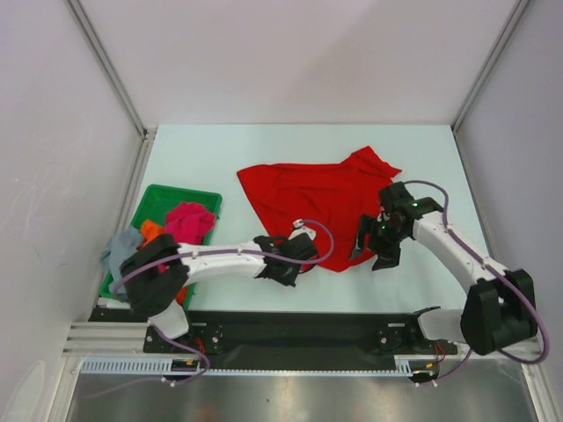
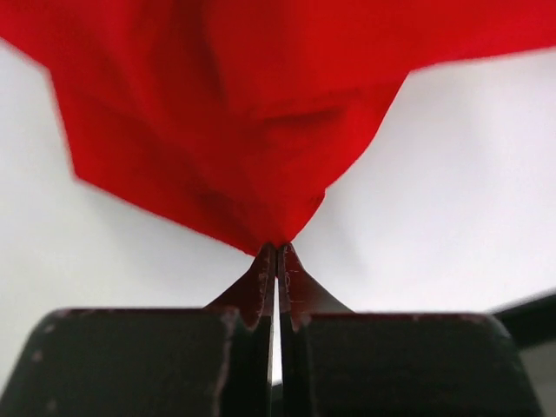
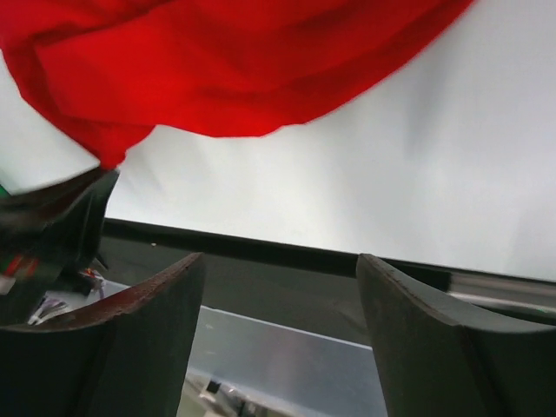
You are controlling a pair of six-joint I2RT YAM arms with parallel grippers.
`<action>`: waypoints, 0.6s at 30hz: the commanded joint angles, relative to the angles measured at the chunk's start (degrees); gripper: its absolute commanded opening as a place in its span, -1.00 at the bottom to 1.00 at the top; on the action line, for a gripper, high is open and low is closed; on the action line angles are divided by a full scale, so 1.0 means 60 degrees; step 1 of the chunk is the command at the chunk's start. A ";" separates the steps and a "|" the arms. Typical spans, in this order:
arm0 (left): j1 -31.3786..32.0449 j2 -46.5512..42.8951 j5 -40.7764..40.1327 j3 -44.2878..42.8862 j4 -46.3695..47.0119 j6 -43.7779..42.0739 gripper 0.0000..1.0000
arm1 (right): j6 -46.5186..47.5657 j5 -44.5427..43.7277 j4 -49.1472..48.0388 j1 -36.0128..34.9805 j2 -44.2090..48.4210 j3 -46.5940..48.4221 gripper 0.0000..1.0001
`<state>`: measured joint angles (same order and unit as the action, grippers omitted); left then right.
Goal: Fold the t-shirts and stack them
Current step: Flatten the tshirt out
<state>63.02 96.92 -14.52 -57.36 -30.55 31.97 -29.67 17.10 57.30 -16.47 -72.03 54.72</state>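
**Left gripper** (image 1: 302, 237) (image 2: 276, 254): jaws closed to a hairline slit, pinching a pointed corner of the red t-shirt (image 1: 317, 198) (image 2: 226, 113) at the very fingertips. The cloth fans upward and outward from the pinch in soft folds, lifted clear of the table (image 1: 202, 149) just ahead of the fingers. The fingers (image 2: 261, 282) are dark and taper to thin tips.

**Right gripper** (image 1: 375, 248) (image 3: 278, 287): jaws spread wide, with nothing between them and no contact with the cloth. Its fingers (image 3: 148, 304) are broad, dark and curved. The red t-shirt (image 3: 217, 61) lies ahead of and below them, and its near edge lies just beside the gripper on the side facing the left gripper.

**Task items:** the red t-shirt is smooth, matte, bright red fabric, partly spread and wrinkled, and it extends away from both grippers toward the far side of the table. Well off to the left gripper's outer side, beside its arm's base, a green tray (image 1: 158, 198) of rigid rectangular plastic holds a crumpled magenta-pink t-shirt (image 1: 189, 220), an orange t-shirt (image 1: 151, 230) and a grey-blue t-shirt (image 1: 121, 246). The grey-blue one hangs over the tray's outer rim.

**Surroundings:** the table is pale and smooth. A black base strip (image 1: 308, 325) (image 3: 261, 252) runs behind both grippers. Nothing lies between the open right gripper and the cloth edge.
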 commanded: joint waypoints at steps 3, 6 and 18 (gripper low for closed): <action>-0.0264 -0.3245 0.0749 0.0609 -0.0109 0.0385 -0.99 | -0.1308 0.0534 -0.2165 -0.0697 -0.1191 -0.0491 0.54; -0.0761 -0.4722 0.1218 0.0844 -0.0138 0.0561 -0.99 | -0.2040 0.0416 -0.3261 -0.0727 -0.1515 -0.0667 0.42; -0.1070 -0.6440 0.0958 0.1051 -0.1322 0.1366 -0.99 | -0.4269 -0.1046 -0.5156 -0.1225 -0.3346 -0.0873 0.12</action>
<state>56.97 62.19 -7.35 -50.13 -35.16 37.58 -51.31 15.00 29.98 -23.66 -90.50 49.65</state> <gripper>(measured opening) 0.008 0.581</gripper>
